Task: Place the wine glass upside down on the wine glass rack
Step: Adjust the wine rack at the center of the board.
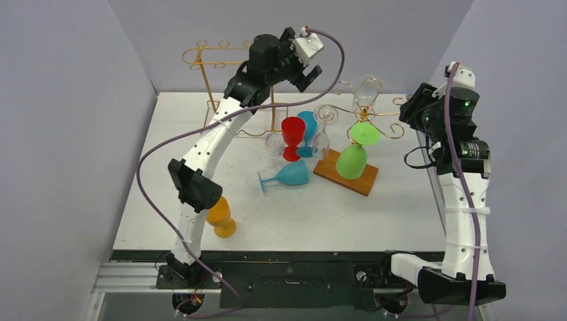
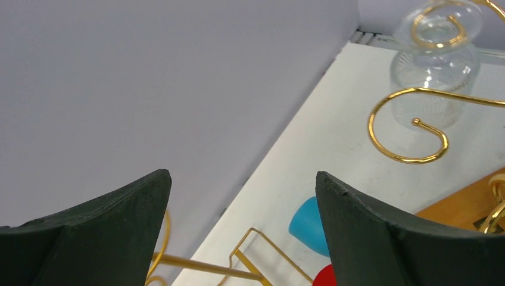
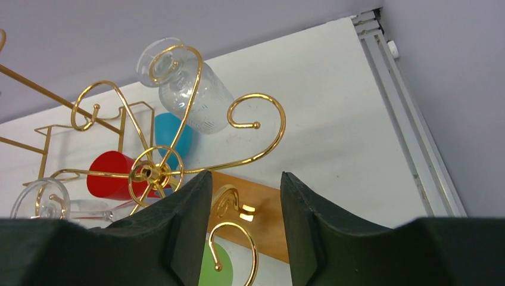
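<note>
Overhead, the left tool [image 1: 309, 69] hovers released and empty over the back of the worktop [image 1: 401, 207]. A green wine glass [image 1: 352, 159] hangs upside down on the gold wine glass rack [image 1: 366, 118], seemingly seated.

Left wrist: fingers [image 2: 119, 232] wide apart, with a clear ribbed glass [image 2: 435, 77] hanging beyond.

Right wrist: the right tool [image 3: 245, 179] is released and empty, near the rack's hub.

Rack [image 3: 150, 173]: glossy gold metal wire, on a matt wood base [image 1: 362, 179]. Clear glass [image 3: 196, 101], upper left: ribbed, shiny. Green glass [image 1: 350, 162]: opaque, satin, looks plastic. Table [image 1: 301, 214]: matt white.
</note>
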`<state>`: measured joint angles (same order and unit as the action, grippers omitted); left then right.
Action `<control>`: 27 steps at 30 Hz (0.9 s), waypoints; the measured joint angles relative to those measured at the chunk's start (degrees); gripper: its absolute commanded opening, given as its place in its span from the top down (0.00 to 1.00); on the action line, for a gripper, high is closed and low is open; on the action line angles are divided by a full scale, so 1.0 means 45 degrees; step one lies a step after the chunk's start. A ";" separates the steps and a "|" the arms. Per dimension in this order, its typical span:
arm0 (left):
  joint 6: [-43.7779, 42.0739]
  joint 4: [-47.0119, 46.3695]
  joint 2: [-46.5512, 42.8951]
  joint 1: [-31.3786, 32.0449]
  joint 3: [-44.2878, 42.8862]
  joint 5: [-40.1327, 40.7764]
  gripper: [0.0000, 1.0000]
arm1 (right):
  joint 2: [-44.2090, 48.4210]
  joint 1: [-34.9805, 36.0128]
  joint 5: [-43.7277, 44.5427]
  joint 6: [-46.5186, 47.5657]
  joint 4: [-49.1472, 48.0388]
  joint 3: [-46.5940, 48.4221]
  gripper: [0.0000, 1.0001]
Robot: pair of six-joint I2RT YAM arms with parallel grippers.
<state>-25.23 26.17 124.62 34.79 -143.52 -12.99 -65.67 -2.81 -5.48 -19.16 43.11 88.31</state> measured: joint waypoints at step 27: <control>0.0335 0.2778 -0.6232 0.1695 0.5459 -0.2642 0.06 | -0.3016 -0.2492 -0.4449 -0.2249 -0.3332 -0.0573 0.62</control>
<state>-23.73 38.68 96.57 42.41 -118.96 -24.88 -79.24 -14.02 -25.50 -29.28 28.12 85.73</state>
